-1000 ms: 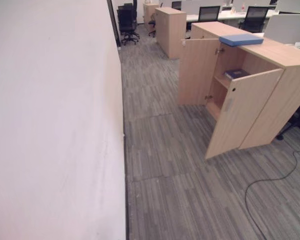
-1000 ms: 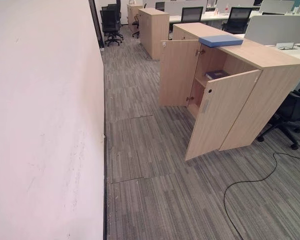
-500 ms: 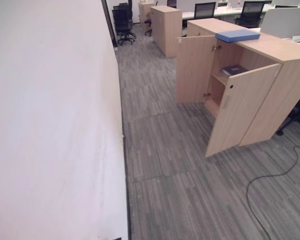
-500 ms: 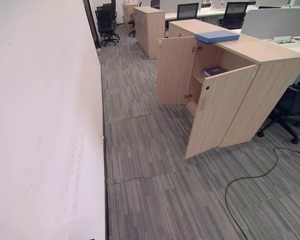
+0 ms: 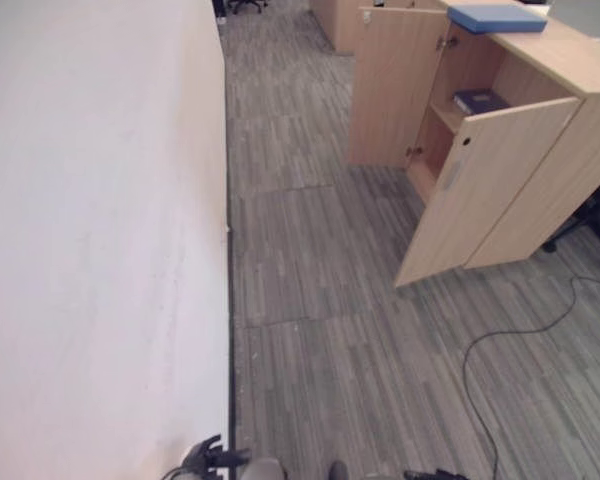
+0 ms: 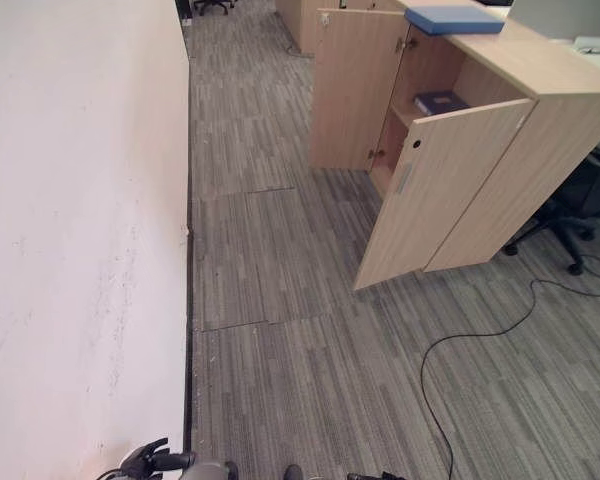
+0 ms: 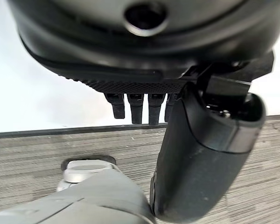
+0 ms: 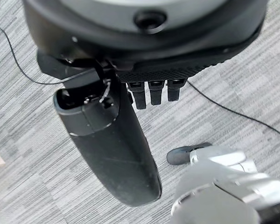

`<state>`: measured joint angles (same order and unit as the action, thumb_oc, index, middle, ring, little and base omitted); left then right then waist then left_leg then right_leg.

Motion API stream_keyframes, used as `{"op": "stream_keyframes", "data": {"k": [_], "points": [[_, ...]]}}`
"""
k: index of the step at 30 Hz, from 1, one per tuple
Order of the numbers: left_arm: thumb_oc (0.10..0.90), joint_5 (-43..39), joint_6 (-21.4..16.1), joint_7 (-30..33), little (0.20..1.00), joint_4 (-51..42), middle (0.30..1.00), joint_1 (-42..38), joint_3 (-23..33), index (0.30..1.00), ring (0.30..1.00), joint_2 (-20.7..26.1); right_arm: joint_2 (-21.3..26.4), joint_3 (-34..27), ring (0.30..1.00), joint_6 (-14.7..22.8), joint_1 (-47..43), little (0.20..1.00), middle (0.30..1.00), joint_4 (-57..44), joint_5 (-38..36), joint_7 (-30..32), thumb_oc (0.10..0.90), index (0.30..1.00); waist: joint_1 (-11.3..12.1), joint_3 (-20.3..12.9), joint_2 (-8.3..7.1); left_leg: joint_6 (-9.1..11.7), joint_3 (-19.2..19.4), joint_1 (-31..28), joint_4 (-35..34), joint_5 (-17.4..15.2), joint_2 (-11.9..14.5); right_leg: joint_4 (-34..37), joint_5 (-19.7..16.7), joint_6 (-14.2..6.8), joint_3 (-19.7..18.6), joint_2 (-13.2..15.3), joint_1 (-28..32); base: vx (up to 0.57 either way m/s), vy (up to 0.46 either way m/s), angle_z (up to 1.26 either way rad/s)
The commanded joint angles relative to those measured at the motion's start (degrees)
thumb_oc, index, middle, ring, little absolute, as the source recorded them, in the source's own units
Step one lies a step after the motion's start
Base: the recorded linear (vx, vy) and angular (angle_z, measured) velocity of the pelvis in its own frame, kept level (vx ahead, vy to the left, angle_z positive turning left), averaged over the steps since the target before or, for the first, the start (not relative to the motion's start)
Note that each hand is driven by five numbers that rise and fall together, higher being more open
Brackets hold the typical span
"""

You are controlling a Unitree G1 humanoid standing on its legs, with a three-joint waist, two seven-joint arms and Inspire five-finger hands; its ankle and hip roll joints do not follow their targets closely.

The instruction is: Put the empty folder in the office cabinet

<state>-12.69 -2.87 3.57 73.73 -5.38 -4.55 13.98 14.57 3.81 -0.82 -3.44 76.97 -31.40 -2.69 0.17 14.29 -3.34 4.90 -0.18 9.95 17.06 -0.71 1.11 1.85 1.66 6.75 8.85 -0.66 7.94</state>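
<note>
A flat blue folder (image 5: pixel 497 17) lies on top of the light wooden office cabinet (image 5: pixel 572 150), at the far right. Both cabinet doors stand open: the near door (image 5: pixel 480 190) swings out over the carpet and the far door (image 5: pixel 390 85) stands behind it. A dark blue book (image 5: pixel 480 100) rests on the inner shelf. My left hand (image 5: pixel 208 458) hangs low near the wall, far from the cabinet; in its wrist view its fingers (image 7: pixel 136 105) are straight and hold nothing. My right hand (image 8: pixel 144 46) also hangs open above the carpet with nothing in it.
A long white wall (image 5: pixel 90 230) runs along the left. Grey striped carpet (image 5: pixel 310 260) lies open between the wall and the cabinet. A black office chair (image 6: pixel 580 210) stands right of the cabinet. Another wooden cabinet (image 5: pixel 332 15) stands farther back.
The whole picture has shifted upward, so the camera has moved. My hands now show at the bottom edge. The folder, cabinet and doors have not moved.
</note>
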Motion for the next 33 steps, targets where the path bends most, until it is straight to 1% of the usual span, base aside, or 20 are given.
{"op": "stream_keyframes", "data": {"k": [1, 3, 8, 10, 11, 12, 13, 15, 18, 19, 20, 21, 22, 23, 26, 28, 29, 30, 31, 33], "points": [[0.8, 2.2, 1.0, 0.8, 0.9, 3.0, 0.9, 5.1, -3.4, 0.9, 0.9, -1.7, 2.3, 1.5, 0.9, 0.1, 0.8, 0.9, 0.9, -0.6, 2.5, -0.2, 0.8, 0.9, 0.8, -1.1, 1.6, -1.3, -0.8, 2.6, -7.9, 5.3, -0.1, 0.7, 2.6, -9.4, 1.1, 2.5, 1.0, 0.21, 0.11, -0.22], [0.8, 2.5, 1.0, 0.8, 0.9, 3.3, 0.9, 5.7, -3.1, 0.9, 0.9, -1.5, 2.4, 1.1, 0.9, 0.2, 1.1, 0.9, 0.9, -0.6, 2.5, -0.4, 0.8, 0.9, 1.5, -1.5, 2.91, 0.1, -1.9, 3.0, -18.6, 9.9, 0.0, 0.9, 3.9, -9.6, -0.9, 1.6, 2.8, 0.3, 0.136, -0.28], [0.8, 3.5, 1.2, 0.5, 0.9, 3.8, 0.9, 7.0, -2.6, 0.9, 0.9, -1.7, 1.8, 1.3, 0.9, -0.3, 2.2, 0.9, 0.9, 0.6, 5.2, -1.2, 0.8, 0.9, 1.9, -3.0, 3.24, -0.1, -0.9, 0.4, -21.6, 11.0, 0.5, 1.8, 5.4, -10.4, -3.1, 2.0, 5.5, 0.34, 0.16, -0.47], [0.8, 4.1, 1.0, 0.4, 0.9, 4.0, 0.9, 7.1, -2.3, 0.9, 0.9, -1.2, 1.5, 0.9, 0.9, -0.7, 2.4, 0.9, 0.9, 1.5, 6.5, -1.7, 0.8, 0.9, 1.9, -3.7, 2.46, -1.6, 1.1, 0.7, -19.0, 8.9, -0.3, 1.0, 6.3, -11.9, -3.7, 4.9, 5.7, 0.28, 0.208, -0.31], [0.8, 4.1, 1.0, 0.4, 0.9, 4.0, 0.9, 7.1, -2.3, 0.9, 0.9, -1.2, 1.5, 0.9, 0.9, -0.7, 2.4, 0.9, 0.9, 1.5, 6.5, -1.7, 0.8, 0.9, 1.9, -3.7, 2.43, -1.6, 1.1, 0.8, -18.9, 8.8, -0.3, 1.0, 6.3, -11.9, -3.7, 4.9, 5.7, 0.32, 0.292, -0.41], [0.8, 4.1, 0.9, 0.5, 0.9, 3.8, 0.9, 7.3, -1.7, 0.9, 0.9, -0.7, 1.4, 0.9, 0.9, -0.9, 2.0, 0.9, 0.9, 1.7, 7.7, -2.1, 0.8, 0.9, 2.6, -4.0, 1.77, -3.6, 3.8, 1.9, -15.3, 5.4, -1.6, -1.5, 5.2, -13.9, -3.5, 8.4, 4.1, 0.33, 0.314, -0.31], [0.8, 4.1, 0.8, 0.5, 0.9, 3.7, 0.9, 7.2, -1.6, 0.9, 0.9, -0.5, 1.5, 0.8, 0.9, -0.9, 1.8, 0.9, 0.9, 1.5, 7.9, -2.3, 0.8, 0.9, 3.0, -4.4, 1.67, -4.3, 4.7, 2.1, -14.4, 4.0, -2.1, -3.0, 4.5, -14.9, -3.3, 9.8, 3.1, 0.45, 0.45, -0.36], [0.8, 4.1, 0.8, 0.6, 0.9, 3.3, 0.9, 7.1, -1.3, 0.9, 0.9, 0.0, 1.7, 0.6, 0.9, -0.9, 0.6, 0.9, 0.9, 0.7, 8.0, -2.4, 0.8, 0.9, 3.7, -4.1, 2.05, -6.2, 6.4, 1.2, -13.4, 1.2, -3.7, -10.7, -1.5, -17.2, -2.4, 13.4, -0.9, 0.26, 0.32, -0.53], [0.8, 3.7, 1.0, 0.7, 0.9, 2.3, 0.9, 7.2, -1.2, 0.9, 0.9, 0.5, 2.1, 0.8, 0.9, -0.6, -0.7, 0.9, 0.9, -0.7, 7.1, -1.9, 0.8, 0.9, 3.7, -2.5, 3.42, -8.8, 7.2, -1.8, -13.9, -0.5, -5.5, -24.1, -11.1, -16.1, -1.7, 16.9, -6.8, 0.16, 0.283, -0.08], [0.8, 3.8, 1.1, 0.7, 0.9, 2.1, 0.9, 7.1, -1.3, 0.9, 0.9, 0.7, 1.9, 0.8, 0.9, -0.5, -0.8, 0.9, 0.9, -1.2, 6.7, -1.7, 0.8, 0.9, 3.6, -1.9, 3.8, -9.3, 7.4, -2.9, -14.1, -1.1, -5.9, -27.6, -11.8, -15.4, -1.0, 17.7, -7.9, 0.28, 0.325, 0.28], [0.8, 3.6, 1.2, 1.1, 0.9, 2.0, 0.9, 7.2, -1.3, 0.9, 0.9, 1.0, 1.3, 1.3, 0.9, -0.2, -0.8, 0.9, 0.9, -1.9, 6.1, -1.3, 0.8, 0.9, 3.5, -0.9, 4.25, -10.0, 7.0, -6.3, -14.9, -3.0, -6.6, -33.3, -11.8, -14.9, 0.0, 19.3, -11.0, 0.29, 0.254, 0.48], [0.8, 3.5, 1.1, 1.2, 0.9, 2.0, 0.9, 7.0, -1.3, 0.9, 0.9, 1.1, 1.2, 1.7, 0.9, -0.2, -0.9, 0.9, 0.9, -2.1, 6.0, -1.2, 0.8, 0.9, 3.4, -0.4, 4.66, -10.0, 6.6, -7.4, -15.4, -3.3, -6.4, -33.1, -10.1, -14.3, 0.7, 18.9, -13.0, 0.29, 0.17, 0.66], [0.8, 3.3, 1.1, 1.4, 0.9, 1.7, 0.9, 6.4, -1.5, 0.9, 0.9, 0.9, 1.0, 2.4, 0.9, -0.3, -1.4, 0.9, 0.9, -2.0, 5.9, -1.2, 0.8, 0.9, 2.8, 0.4, 5.68, -9.7, 6.0, -8.0, -15.9, -2.7, -5.5, -29.2, -5.7, -12.8, 2.4, 15.7, -16.7, 0.27, -0.043, 0.31], [0.8, 3.5, 1.2, 1.4, 0.9, 2.1, 0.9, 5.9, -2.1, 0.9, 0.9, 0.6, 0.8, 3.1, 0.9, -0.2, -2.1, 0.9, 0.9, -2.6, 5.1, -1.0, 0.8, 0.9, 1.6, 2.1, 5.46, -9.1, 4.8, -10.2, -16.9, -3.2, -5.4, -19.6, -4.6, -13.4, 2.4, 10.8, -20.3, 0.28, -0.108, 0.05], [0.8, 3.9, 1.3, 1.1, 0.9, 2.7, 0.9, 5.8, -2.0, 0.9, 0.9, 0.2, 0.6, 3.2, 0.9, -0.2, -2.1, 0.9, 0.9, -2.9, 4.6, -1.0, 0.8, 0.9, 0.5, 2.7, 4.32, -8.5, 3.0, -13.5, -18.0, -4.5, -6.1, -7.8, -8.5, -15.0, 2.8, 7.2, -22.5, 0.28, -0.119, 0.17], [0.8, 4.7, 1.3, 0.9, 0.9, 3.5, 0.9, 6.2, -1.4, 0.9, 0.9, 0.1, 0.5, 3.2, 0.9, -0.4, -1.3, 0.9, 0.9, -2.5, 4.9, -1.4, 0.8, 0.9, 0.0, 2.5, 3.16, -8.2, 0.8, -15.9, -19.4, -5.0, -6.9, -1.9, -10.9, -15.7, 1.3, 5.3, -22.7, 0.38, -0.151, 0.77], [0.8, 5.1, 1.3, 0.9, 0.9, 3.7, 0.9, 6.2, -1.2, 0.9, 0.9, 0.2, 0.4, 3.0, 0.9, -0.5, -0.8, 0.9, 0.9, -2.1, 5.0, -1.5, 0.8, 0.9, 0.1, 1.9, 2.9, -7.9, -0.4, -16.8, -20.4, -5.2, -7.0, 0.4, -10.9, -15.5, 1.8, 5.1, -20.9, 0.37, -0.154, 0.96], [0.8, 5.0, 1.2, 1.1, 0.9, 4.1, 0.9, 6.6, -1.0, 0.9, 0.9, -0.1, 0.3, 3.2, 0.9, -0.5, -0.7, 0.9, 0.9, -1.8, 5.2, -1.4, 0.8, 0.9, 0.2, 1.6, 2.66, -7.8, -0.5, -17.1, -20.9, -5.1, -7.1, 0.3, -11.7, -15.1, 2.2, 5.2, -20.3, 0.39, -0.198, 1.02], [0.8, 4.4, 1.3, 1.3, 0.9, 4.4, 0.9, 7.0, -0.4, 0.9, 0.9, -0.4, 0.3, 3.6, 0.9, -0.5, -0.1, 0.9, 0.9, -1.1, 6.0, -1.5, 0.8, 0.9, 0.3, 0.0, 2.66, -7.4, -1.9, -17.8, -22.0, -4.8, -5.9, -0.1, -11.7, -14.5, 2.5, 4.5, -19.9, 0.39, -0.212, 0.92], [0.8, 3.8, 1.3, 1.2, 0.9, 4.3, 0.9, 7.2, -0.2, 0.9, 0.9, -0.7, 0.7, 4.0, 0.9, -0.5, 0.0, 0.9, 0.9, -0.9, 6.5, -1.5, 0.8, 0.9, 0.4, -1.0, 2.87, -7.0, -2.8, -17.5, -22.0, -4.9, -4.7, -1.2, -10.9, -14.1, 3.7, 4.1, -20.2, 0.33, -0.219, 0.6]]}}
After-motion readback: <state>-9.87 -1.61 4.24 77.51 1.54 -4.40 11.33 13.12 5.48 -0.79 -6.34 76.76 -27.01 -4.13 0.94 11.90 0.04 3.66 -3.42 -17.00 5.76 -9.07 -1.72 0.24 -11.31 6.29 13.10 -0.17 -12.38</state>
